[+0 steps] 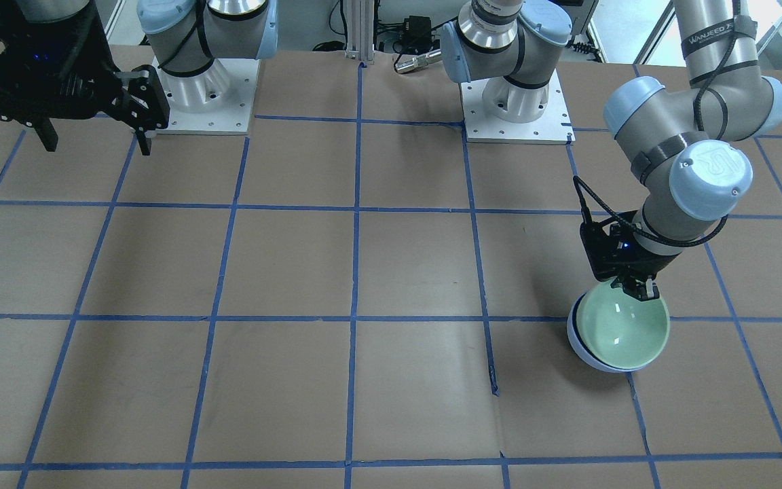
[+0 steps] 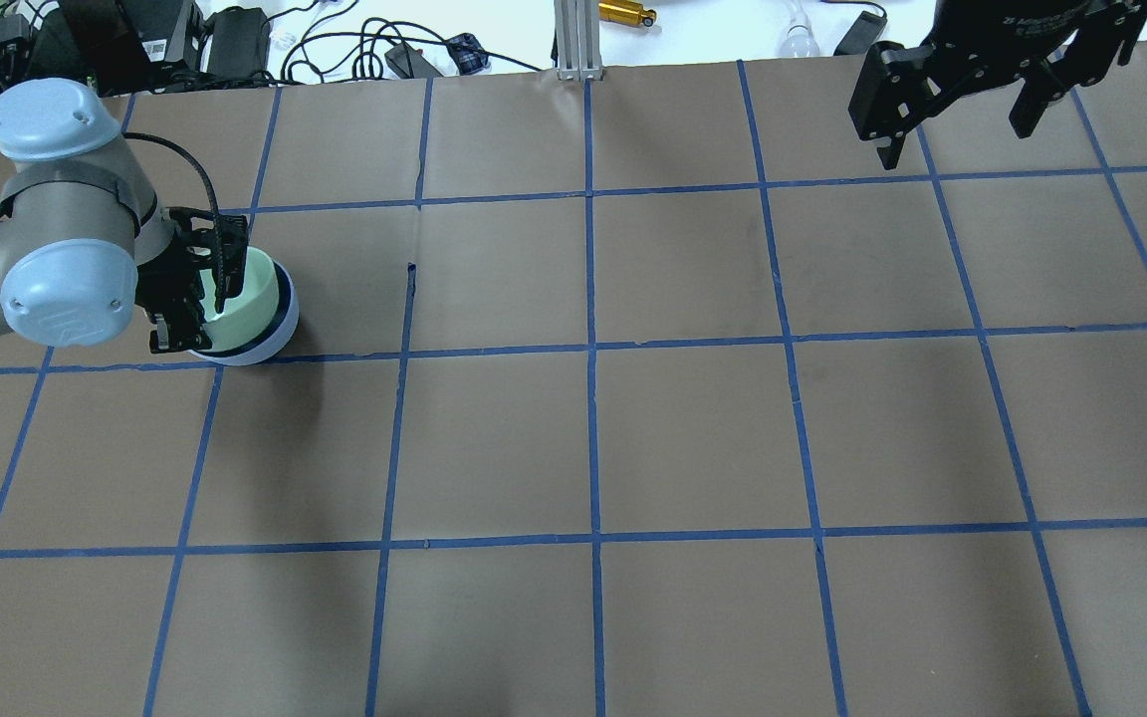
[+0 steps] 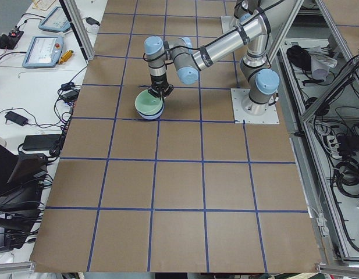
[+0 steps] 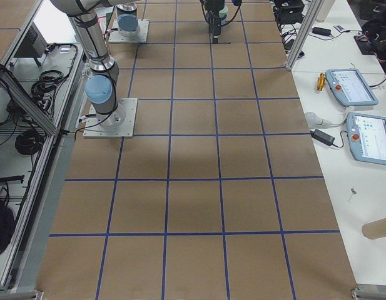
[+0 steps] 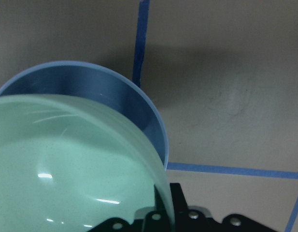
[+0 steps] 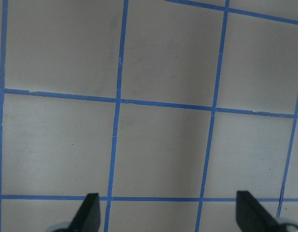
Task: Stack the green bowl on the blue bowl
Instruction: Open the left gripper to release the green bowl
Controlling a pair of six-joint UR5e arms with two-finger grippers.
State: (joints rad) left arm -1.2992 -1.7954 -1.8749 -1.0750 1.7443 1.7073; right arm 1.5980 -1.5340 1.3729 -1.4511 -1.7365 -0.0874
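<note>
The green bowl (image 1: 618, 329) sits nested in the blue bowl (image 1: 575, 339) on the brown table, a little tilted, with the blue rim showing around it. My left gripper (image 1: 639, 291) is shut on the green bowl's rim on the robot side. In the left wrist view the green bowl (image 5: 66, 169) fills the lower left, with the blue bowl's inner wall (image 5: 105, 96) behind it. In the overhead view the two bowls (image 2: 250, 289) lie at the left, under the left gripper (image 2: 203, 291). My right gripper (image 2: 954, 134) is open and empty, held high above the table's far right.
The table (image 2: 593, 438) is brown paper with a blue tape grid. The two arm bases (image 1: 516, 102) stand on white plates at the robot side. Cables and boxes (image 2: 235, 35) lie beyond the table's far edge. The right wrist view shows bare grid between the open fingertips (image 6: 91, 212).
</note>
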